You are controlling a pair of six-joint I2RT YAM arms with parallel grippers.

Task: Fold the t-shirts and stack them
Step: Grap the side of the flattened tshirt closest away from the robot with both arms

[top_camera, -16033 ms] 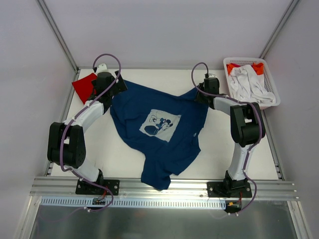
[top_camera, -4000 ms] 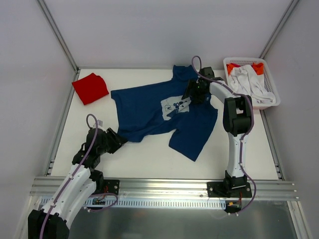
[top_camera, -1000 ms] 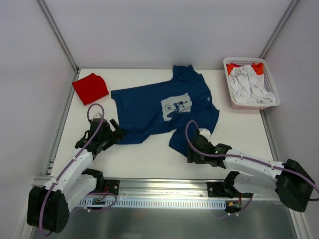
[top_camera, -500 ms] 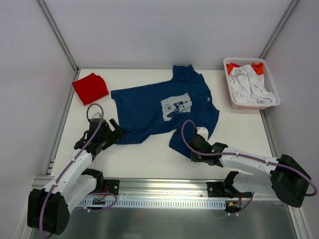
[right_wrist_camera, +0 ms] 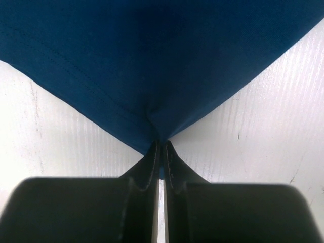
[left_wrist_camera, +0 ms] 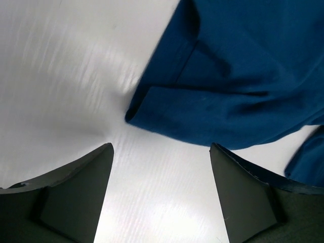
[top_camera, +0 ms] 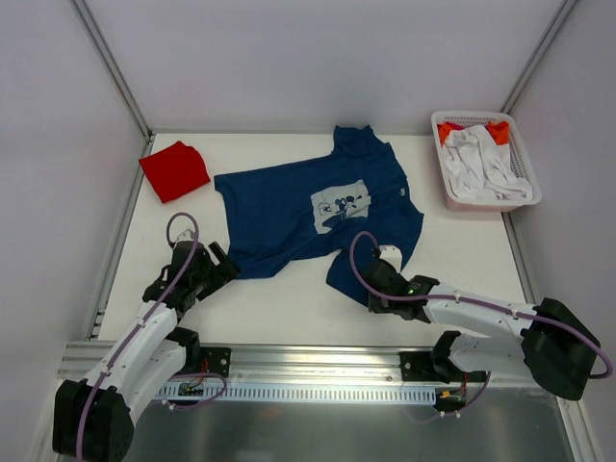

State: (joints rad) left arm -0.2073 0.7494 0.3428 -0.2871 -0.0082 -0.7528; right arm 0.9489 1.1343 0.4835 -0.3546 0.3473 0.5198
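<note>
The navy blue t-shirt (top_camera: 308, 207) lies spread across the middle of the table, print side up. Its near sleeve end is pinched in my right gripper (top_camera: 372, 287), which is shut on it. In the right wrist view the cloth (right_wrist_camera: 152, 61) bunches into the shut right gripper (right_wrist_camera: 162, 145). My left gripper (top_camera: 222, 262) stands open just short of the shirt's left corner. In the left wrist view that navy corner (left_wrist_camera: 167, 114) lies ahead of the left gripper (left_wrist_camera: 161, 148), nothing between the fingers. The red t-shirt (top_camera: 175, 170) lies folded at the far left.
A white slatted basket (top_camera: 521, 158) holding white and orange cloth stands at the far right corner. Metal frame rails run along the table's left and right edges and its near edge.
My right gripper moved back to the navy shirt's near sleeve end and shut on it. The left gripper moved well back and down to near the shirt's left corner and narrowed a little, staying open.
</note>
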